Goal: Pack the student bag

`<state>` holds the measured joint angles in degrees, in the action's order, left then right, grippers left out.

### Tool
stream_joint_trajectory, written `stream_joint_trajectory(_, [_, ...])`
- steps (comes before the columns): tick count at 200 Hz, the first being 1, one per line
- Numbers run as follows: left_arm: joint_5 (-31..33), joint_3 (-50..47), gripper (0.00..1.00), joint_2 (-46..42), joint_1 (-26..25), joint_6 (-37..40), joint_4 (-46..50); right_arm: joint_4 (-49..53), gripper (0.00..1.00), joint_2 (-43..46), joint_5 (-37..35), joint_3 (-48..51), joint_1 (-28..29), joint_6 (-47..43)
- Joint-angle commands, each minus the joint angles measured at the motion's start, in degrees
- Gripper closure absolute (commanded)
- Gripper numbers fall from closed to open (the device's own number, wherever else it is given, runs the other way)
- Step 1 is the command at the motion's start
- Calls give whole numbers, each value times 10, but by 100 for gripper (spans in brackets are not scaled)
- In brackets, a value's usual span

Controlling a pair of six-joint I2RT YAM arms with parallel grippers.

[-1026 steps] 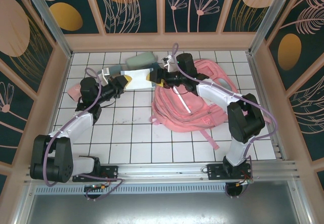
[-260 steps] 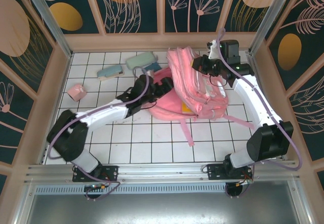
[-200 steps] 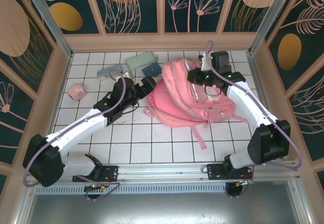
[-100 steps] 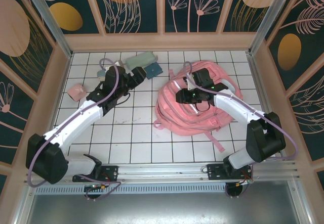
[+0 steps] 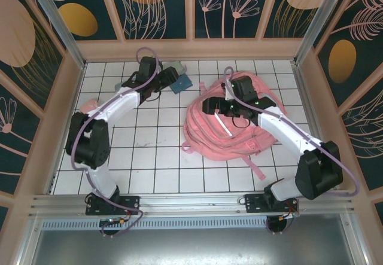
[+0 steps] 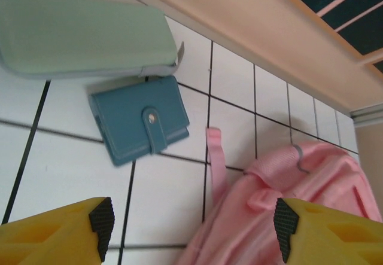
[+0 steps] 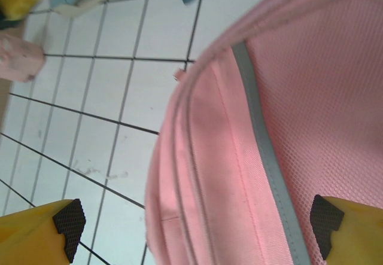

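While left wrist frames a blue wallet (image 6: 139, 127), right frames the student bag (image 7: 323, 97).

Cropped rightward, below — the student bag (image 7: 311, 97).

The bag (image 7: 323, 85) was matt pink cloth with a fine mesh weave, crossed by a smooth grey stripe (image 7: 265, 145) with a slight sheen. The wallet (image 6: 128, 130) looked like matt blue leather, stitched at the edges, with a shiny metal snap. The case (image 6: 84, 34) was smooth, pale green and matt. The table (image 6: 167, 199) was glossy white tile. The left gripper (image 6: 190, 220) had fingers (image 6: 48, 238) of smooth yellow plastic with matt black pads (image 6: 103, 219).
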<state>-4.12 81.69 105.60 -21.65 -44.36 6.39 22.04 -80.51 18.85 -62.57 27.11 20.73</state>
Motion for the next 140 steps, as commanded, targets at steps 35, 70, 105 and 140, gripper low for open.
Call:
stream_joint_trajectory(35, [12, 182, 19, 158, 45, 65, 3, -21, 1, 26, -14, -21, 12, 45])
stream_joint_trajectory(70, [6, 316, 15, 274, 73, 56, 0, -16, 1, 22, -25, -37, 31, 57])
stream_joint_trajectory(105, [-51, 471, 16, 399, 89, 31, 32, -11, 1, 19, -41, -41, 39, 70])
stream_joint_trajectory(140, [-84, 499, 19, 440, 91, 16, 66, -15, 1, 22, -59, -29, 39, 79])
